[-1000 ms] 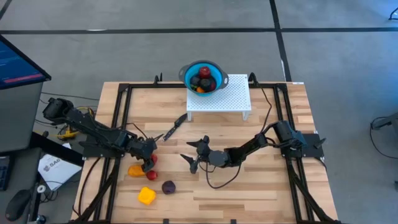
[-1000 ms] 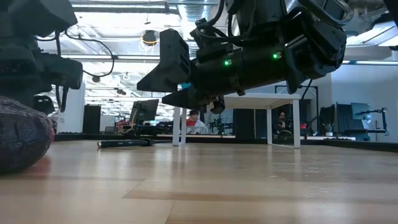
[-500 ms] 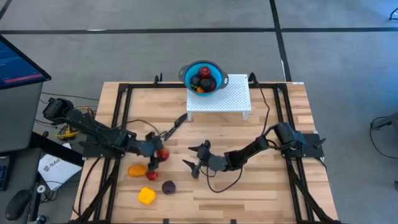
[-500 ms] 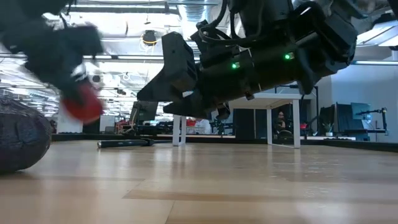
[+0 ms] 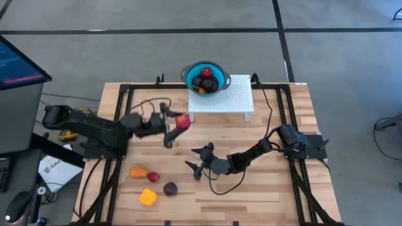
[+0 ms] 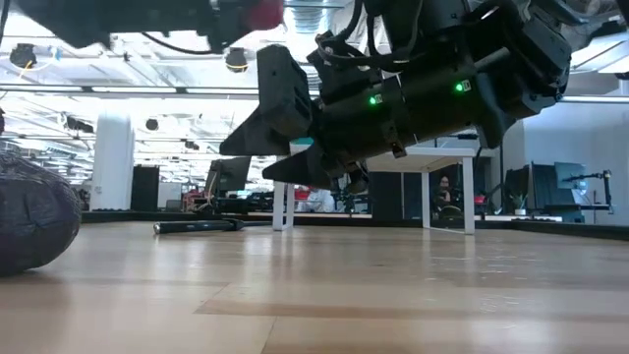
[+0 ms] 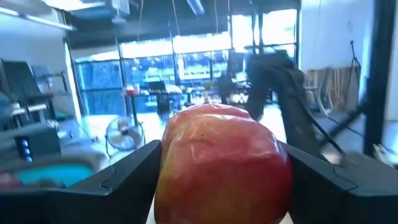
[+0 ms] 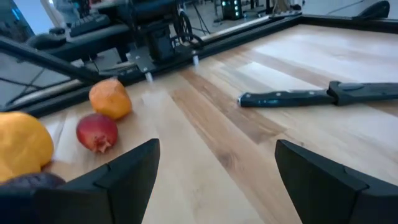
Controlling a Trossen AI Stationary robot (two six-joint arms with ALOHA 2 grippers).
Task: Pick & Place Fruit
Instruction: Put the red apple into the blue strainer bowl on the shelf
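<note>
Because the fruit has to go into the blue bowl (image 5: pixel 205 78), I hold a red apple (image 5: pixel 183 122) up in the air, squeezed between the two fingers (image 7: pixel 124 177) of my left gripper (image 5: pixel 174 125). Through my left wrist camera the apple (image 7: pixel 222 163) fills the gap between the fingers, one pressing on each side, so it cannot drop. It hangs over the wood between the fruit on the table and the white stand (image 5: pixel 221 99) that the bowl sits on, and I think it is up high so it can pass over the stand's edge. I count one apple in my grip. Four fruits wait on the table (image 5: pixel 251 176): one orange one (image 5: pixel 139 171), one small red one (image 5: pixel 152 177), one dark purple one (image 5: pixel 169 188) and one blocky yellow one (image 5: pixel 147 198), all close together near my left arm. Some fruit is in the bowl, at least one red and a few dark ones, but I cannot count them well. One black knife (image 5: pixel 181 123) lies partly under my left gripper. My right gripper (image 5: pixel 198 161) hovers low over the middle of the table with its jaws wide apart and nothing in them.
</note>
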